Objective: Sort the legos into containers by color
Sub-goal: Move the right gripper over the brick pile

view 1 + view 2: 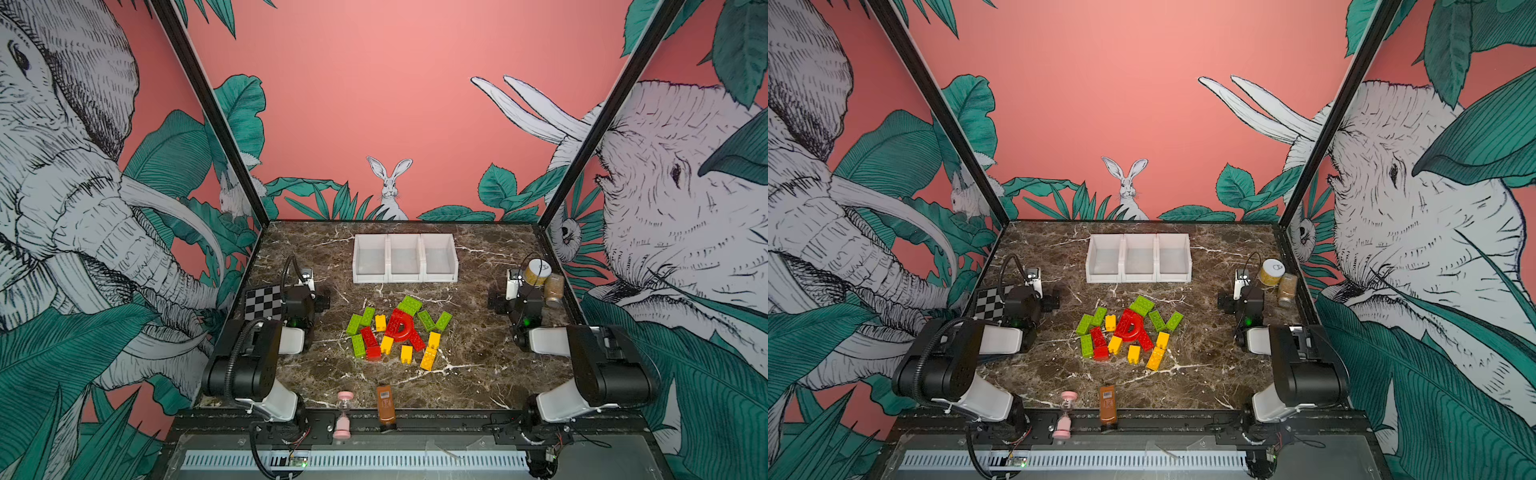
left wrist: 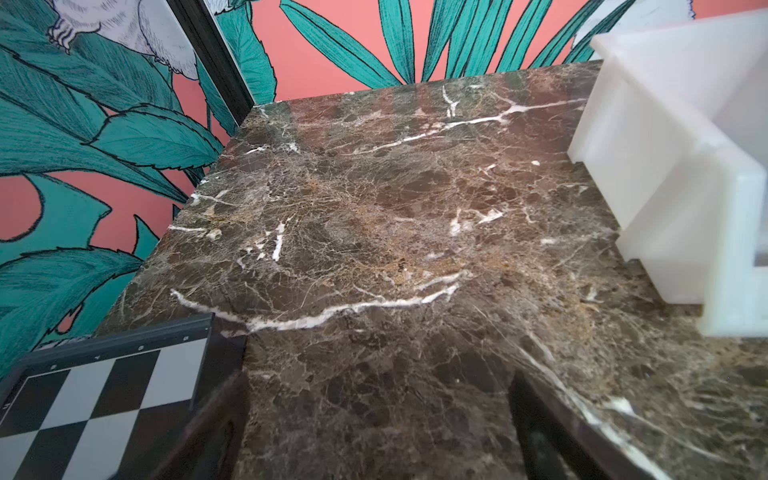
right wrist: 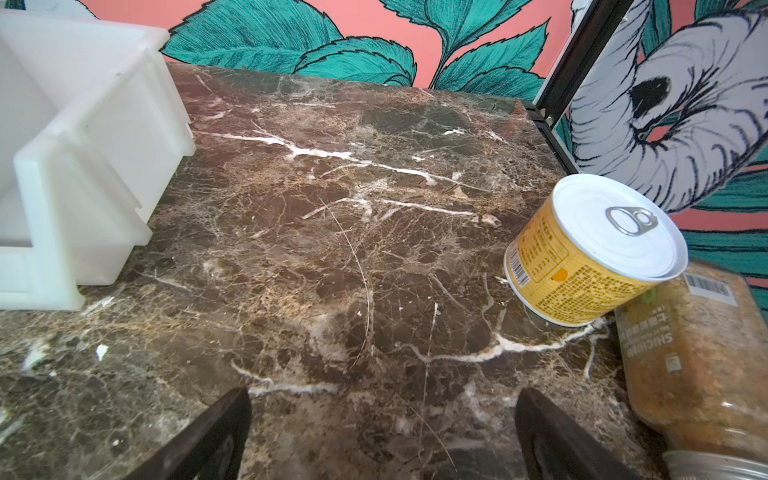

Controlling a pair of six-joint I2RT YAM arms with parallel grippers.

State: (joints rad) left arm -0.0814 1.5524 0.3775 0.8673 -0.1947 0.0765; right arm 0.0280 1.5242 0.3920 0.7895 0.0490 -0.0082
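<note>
Dark brown marble table [image 1: 478,374], white-veined, boxed in by coral wallpaper [image 1: 395,104] of elephants, leaves and a rabbit. Legos [image 1: 399,332] heaped mid-table, in front of three empty white containers [image 1: 405,277] at the back. Left hand [image 2: 374,415] and right hand [image 3: 382,428] both spread wide, gripping nothing. "SHICHIMI" legible on the lying spice jar [image 3: 698,365] beside a yellow can [image 3: 590,257]

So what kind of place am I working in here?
Probably a staged robot test cell, not a real room: dark brown marble-patterned tabletop, printed pink jungle-mural walls on black metal frame posts, and a black-and-white checkered board.
</note>
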